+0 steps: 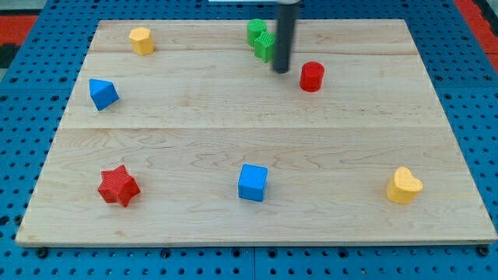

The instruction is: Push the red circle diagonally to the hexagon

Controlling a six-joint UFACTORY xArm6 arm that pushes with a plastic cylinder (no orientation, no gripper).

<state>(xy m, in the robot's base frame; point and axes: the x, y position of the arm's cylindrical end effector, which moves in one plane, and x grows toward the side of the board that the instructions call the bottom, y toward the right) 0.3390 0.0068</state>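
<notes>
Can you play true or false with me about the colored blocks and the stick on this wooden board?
1. My tip is just to the view's left of the red circle. True.
2. The red star sits at the view's top right. False: it is at the bottom left.
3. The yellow hexagon is near the view's top left corner. True.
4. The blue cube is touching the yellow heart. False: they are far apart, the heart off to the view's right.
5. The green block is close to the rod, on its left in the view. True.
6. The blue triangle is at the view's right edge. False: it is on the left side.
</notes>
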